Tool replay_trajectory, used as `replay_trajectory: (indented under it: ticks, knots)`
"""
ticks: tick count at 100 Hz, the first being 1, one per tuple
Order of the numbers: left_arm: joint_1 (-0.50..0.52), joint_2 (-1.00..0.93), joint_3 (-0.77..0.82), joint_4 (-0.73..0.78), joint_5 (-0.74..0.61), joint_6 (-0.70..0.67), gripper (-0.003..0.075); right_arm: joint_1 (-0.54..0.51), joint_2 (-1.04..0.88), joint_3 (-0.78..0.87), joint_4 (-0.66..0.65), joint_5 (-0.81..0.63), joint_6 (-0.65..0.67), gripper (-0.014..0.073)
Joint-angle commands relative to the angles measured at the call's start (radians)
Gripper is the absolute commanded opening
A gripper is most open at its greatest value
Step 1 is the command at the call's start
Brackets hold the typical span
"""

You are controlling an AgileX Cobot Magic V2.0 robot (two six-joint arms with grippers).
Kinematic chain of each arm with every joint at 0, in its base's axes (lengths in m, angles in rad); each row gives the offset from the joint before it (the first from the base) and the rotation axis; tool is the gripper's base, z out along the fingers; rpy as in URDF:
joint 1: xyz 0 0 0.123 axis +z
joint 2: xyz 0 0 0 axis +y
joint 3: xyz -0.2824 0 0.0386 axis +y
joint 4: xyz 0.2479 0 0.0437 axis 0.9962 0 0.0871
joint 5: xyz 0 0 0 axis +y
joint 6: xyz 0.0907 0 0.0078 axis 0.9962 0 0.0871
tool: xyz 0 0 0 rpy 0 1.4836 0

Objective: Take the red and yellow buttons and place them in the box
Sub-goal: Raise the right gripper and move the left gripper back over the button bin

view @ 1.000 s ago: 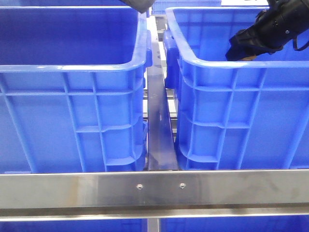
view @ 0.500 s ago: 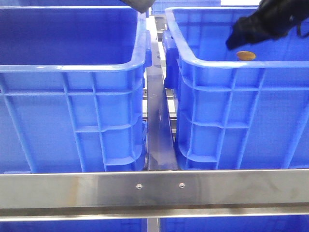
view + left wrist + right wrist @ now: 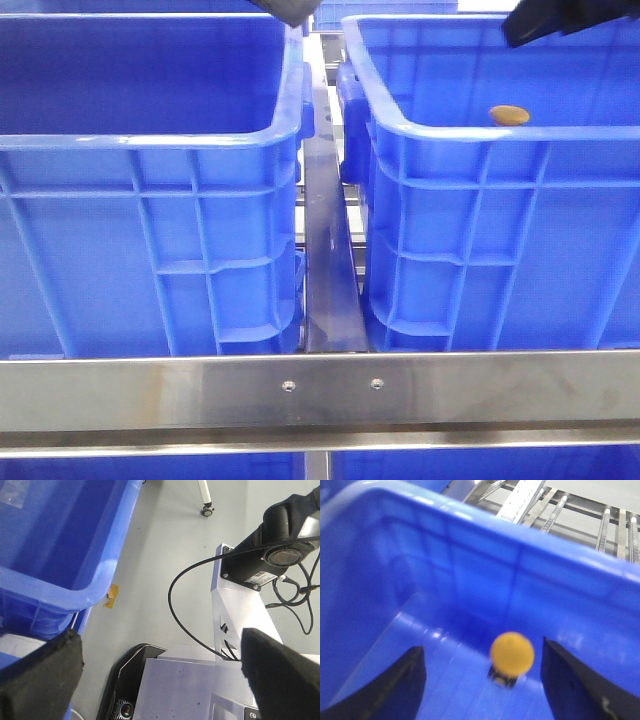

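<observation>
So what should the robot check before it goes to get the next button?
1. Yellow button lies in the right-hand blue crate: ok.
2. Right pincer open with nothing between its fingers: ok.
3. Right pincer lifted above the crate rim in the front view: ok.
4. Left pincer open and holding nothing: ok.
5. Where the red button is: cannot tell, no view shows it.
6. Left-hand blue crate contents: cannot tell, its floor is hidden.
</observation>
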Motion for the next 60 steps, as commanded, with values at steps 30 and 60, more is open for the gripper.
replay_trajectory:
  ticks: [30, 60]
  knots:
    - [-0.007, -0.040, -0.036, -0.066, 0.036, 0.002, 0.0607, -0.009, -0.379, 0.261, 0.027, 0.045, -0.010, 0.0159]
    - [-0.007, -0.040, -0.036, -0.044, 0.029, 0.002, 0.0607, -0.009, -0.657, 0.452, 0.027, 0.119, -0.010, -0.0057]
